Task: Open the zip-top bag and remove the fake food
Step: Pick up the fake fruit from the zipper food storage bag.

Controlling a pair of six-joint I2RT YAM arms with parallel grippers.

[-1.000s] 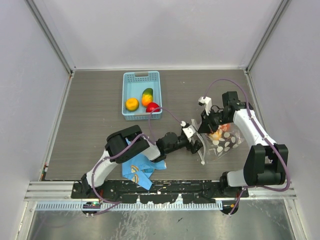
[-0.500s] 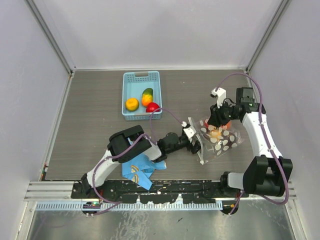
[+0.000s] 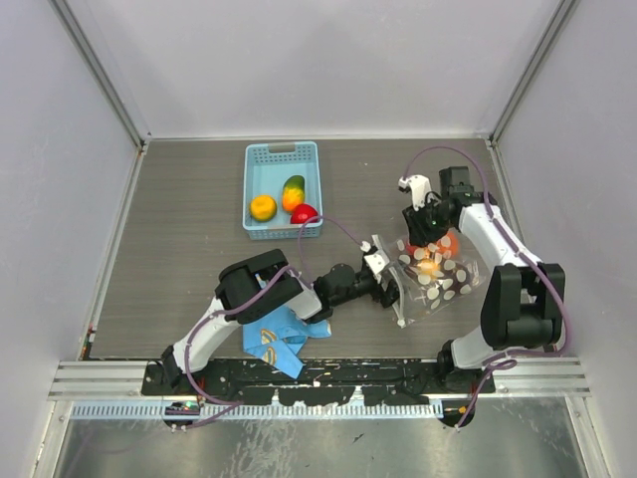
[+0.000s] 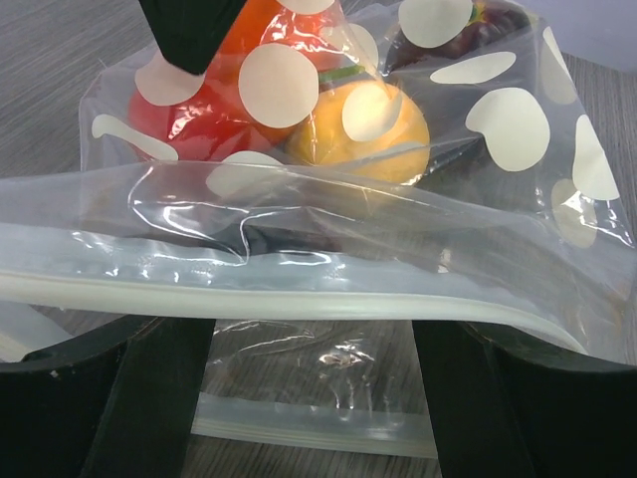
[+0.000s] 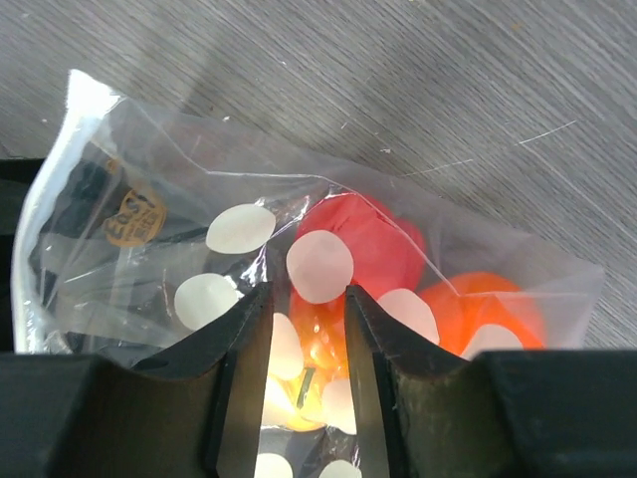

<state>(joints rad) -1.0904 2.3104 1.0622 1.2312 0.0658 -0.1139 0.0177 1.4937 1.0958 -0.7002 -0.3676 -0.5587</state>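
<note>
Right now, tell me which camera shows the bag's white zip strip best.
Left wrist: the zip strip runs across the whole frame, close up. Top external shows only a thin white line; right wrist mostly shows dotted plastic.

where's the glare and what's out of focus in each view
left wrist: white glare streaks on the bag's folds above the zip strip, left hand at the bottom soft; right wrist: the right hand is soft, bag and table grain sharp; top: even light, one hot spot on the food
</note>
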